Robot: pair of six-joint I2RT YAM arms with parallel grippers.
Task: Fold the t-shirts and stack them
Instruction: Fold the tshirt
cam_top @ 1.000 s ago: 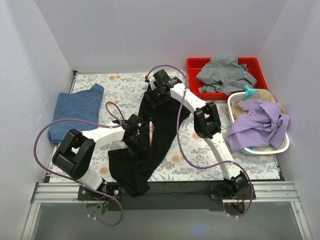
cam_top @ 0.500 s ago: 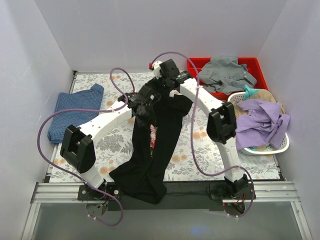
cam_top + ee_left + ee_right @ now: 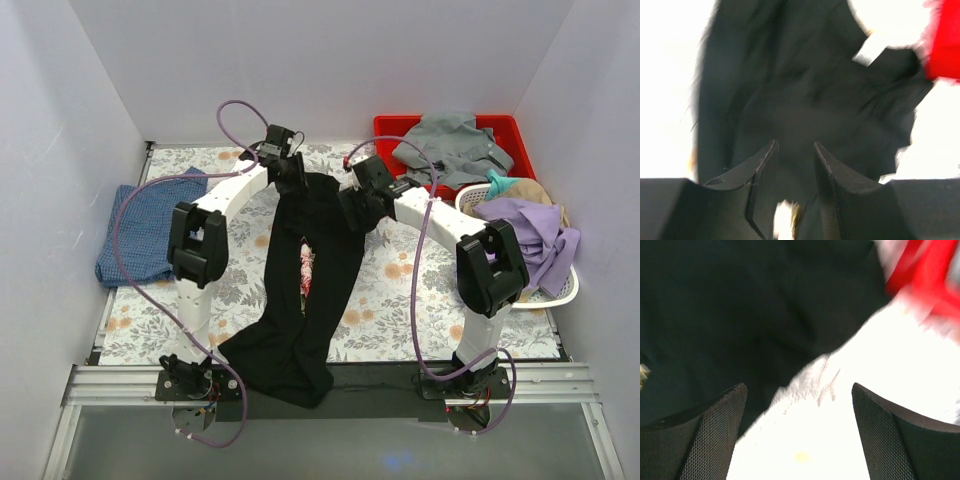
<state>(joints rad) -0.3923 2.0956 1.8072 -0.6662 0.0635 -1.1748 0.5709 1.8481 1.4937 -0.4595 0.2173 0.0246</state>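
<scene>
Moving over the black shirt [image 3: 335,250] at its far end with the narrowed left gripper [image 3: 795,145] empty, after swinging from mid-table to the far side within a second. Leaving it lying still below both tools, probably spreading before folding. Hovering just right, wide open and empty: right gripper [image 3: 799,387]. Leaving blue shirt [image 3: 150,225] well left.

Both wrist views are smeared: the black shirt [image 3: 805,100] is a dark blur, the red tray [image 3: 912,267] is an edge-cut streak, and the print [image 3: 306,272] is mostly folded under.
</scene>
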